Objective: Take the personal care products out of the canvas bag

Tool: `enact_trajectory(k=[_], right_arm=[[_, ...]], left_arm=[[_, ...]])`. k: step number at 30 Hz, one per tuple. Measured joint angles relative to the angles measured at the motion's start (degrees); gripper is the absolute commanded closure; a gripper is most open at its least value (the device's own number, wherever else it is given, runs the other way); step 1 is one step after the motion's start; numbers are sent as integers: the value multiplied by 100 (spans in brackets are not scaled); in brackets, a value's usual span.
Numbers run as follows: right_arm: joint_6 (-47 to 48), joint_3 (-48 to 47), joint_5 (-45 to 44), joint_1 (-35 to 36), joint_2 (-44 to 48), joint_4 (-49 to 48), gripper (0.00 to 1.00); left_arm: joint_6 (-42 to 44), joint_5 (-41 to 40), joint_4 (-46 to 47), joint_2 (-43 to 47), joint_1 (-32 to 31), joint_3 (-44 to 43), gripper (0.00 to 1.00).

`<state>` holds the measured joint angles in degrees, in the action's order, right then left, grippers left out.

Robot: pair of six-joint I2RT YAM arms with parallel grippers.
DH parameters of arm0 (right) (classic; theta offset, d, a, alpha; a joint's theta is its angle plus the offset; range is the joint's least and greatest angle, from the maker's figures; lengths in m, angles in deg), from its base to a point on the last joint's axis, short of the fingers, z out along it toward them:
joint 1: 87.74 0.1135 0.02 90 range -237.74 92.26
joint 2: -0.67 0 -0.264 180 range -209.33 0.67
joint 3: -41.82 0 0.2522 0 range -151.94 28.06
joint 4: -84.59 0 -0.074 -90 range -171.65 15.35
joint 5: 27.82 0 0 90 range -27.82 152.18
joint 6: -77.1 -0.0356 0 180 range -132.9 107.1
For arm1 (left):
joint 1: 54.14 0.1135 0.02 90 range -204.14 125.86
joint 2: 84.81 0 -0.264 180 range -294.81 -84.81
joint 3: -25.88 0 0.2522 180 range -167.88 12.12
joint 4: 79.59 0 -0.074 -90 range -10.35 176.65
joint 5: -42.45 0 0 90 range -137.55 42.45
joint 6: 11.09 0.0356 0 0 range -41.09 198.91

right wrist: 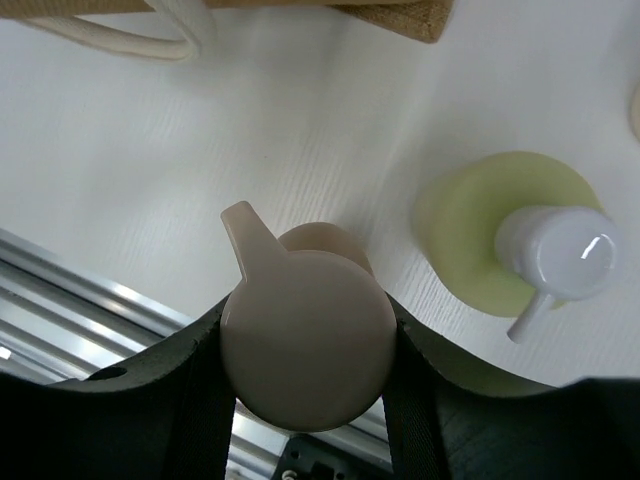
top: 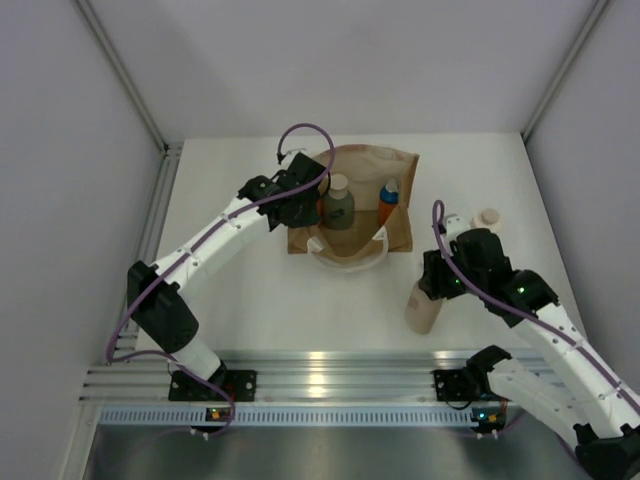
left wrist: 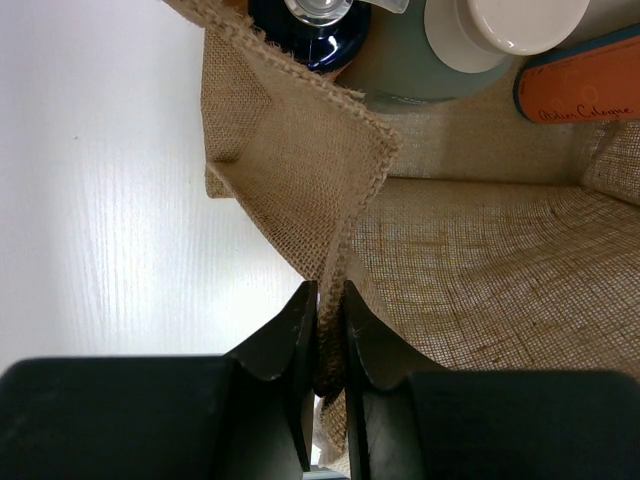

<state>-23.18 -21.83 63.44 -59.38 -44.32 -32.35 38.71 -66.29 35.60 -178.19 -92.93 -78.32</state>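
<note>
Pinching the left wall of the canvas bag (top: 400, 165), the left gripper (left wrist: 329, 300) has its jaws almost together, with only the burlap edge between them. The bag lies at mid-table with its mouth toward the arms. Inside it are the dark green bottle (top: 338, 206) and an orange bottle (top: 386, 205) with a blue cap.

The right gripper (right wrist: 305, 340) is clamped around the pinkish-beige bottle (top: 422, 308), which is upright and outside the bag, toward the near right. I cannot tell whether its base touches the table (top: 260, 290). The yellow-green bottle (right wrist: 480, 235) stands just beside it, and the cream bottle (top: 487, 218) stands further right.
</note>
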Motion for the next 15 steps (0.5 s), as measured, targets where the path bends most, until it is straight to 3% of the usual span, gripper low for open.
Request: enact_trajectory(k=[5,11,13,15], right_arm=[[20,782,22,0,273,-710,99],[96,1202,83,0,654,-1307,85],[131,1257,101,0,767,-1311,58],[153,1274,127,0,835,-1285,50]], left_arm=[[24,11,-17,-2,4,-46,100],[9,39,-26,-15,11,-66,100],[-7,44,-24,-15,11,-66,100],[-13,44,-26,-15,11,-66,100]])
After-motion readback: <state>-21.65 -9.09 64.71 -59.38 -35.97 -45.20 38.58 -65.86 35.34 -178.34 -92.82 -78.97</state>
